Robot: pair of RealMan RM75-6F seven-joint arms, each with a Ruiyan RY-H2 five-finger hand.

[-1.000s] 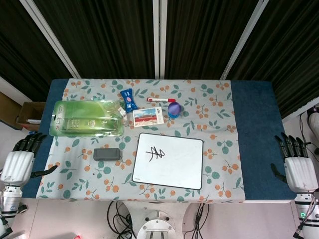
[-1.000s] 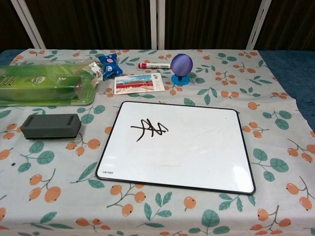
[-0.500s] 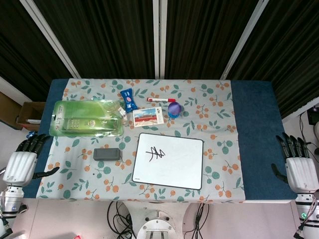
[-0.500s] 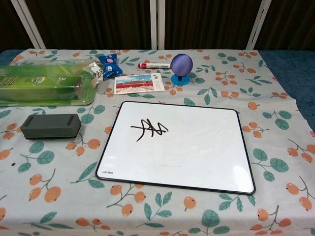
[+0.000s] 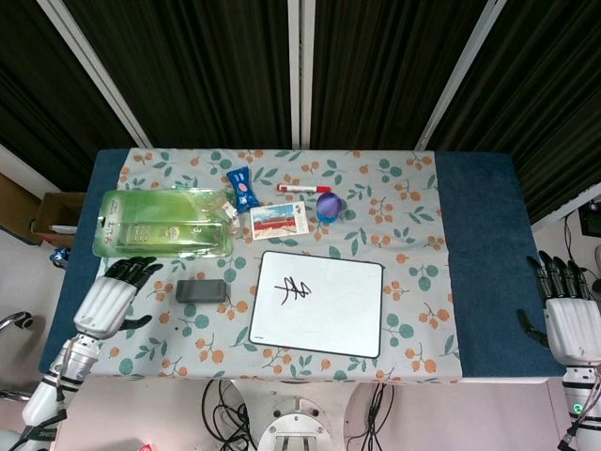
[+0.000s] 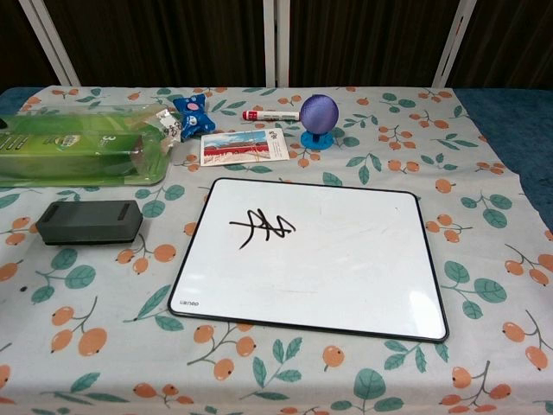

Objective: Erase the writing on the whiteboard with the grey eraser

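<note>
The whiteboard (image 5: 317,303) (image 6: 316,256) lies flat near the table's front, with black writing (image 5: 292,289) (image 6: 261,228) on its left half. The grey eraser (image 5: 201,290) (image 6: 89,221) rests on the cloth to the board's left. My left hand (image 5: 111,299) hovers over the table's left edge, a short way left of the eraser, fingers apart and holding nothing. My right hand (image 5: 571,319) hangs off the table's right side, fingers spread and empty. Only a fingertip of my left hand shows in the chest view.
A green plastic package (image 5: 165,225) (image 6: 78,143) lies behind the eraser. Further back are a blue wrapper (image 5: 241,186), a red marker (image 5: 302,189), a purple ball on a blue stand (image 5: 328,206) (image 6: 318,117) and a postcard (image 5: 279,221) (image 6: 244,146).
My left hand has moved right, from beside the table to over its left edge, closer to the eraser. My right hand has stayed nearly still.
</note>
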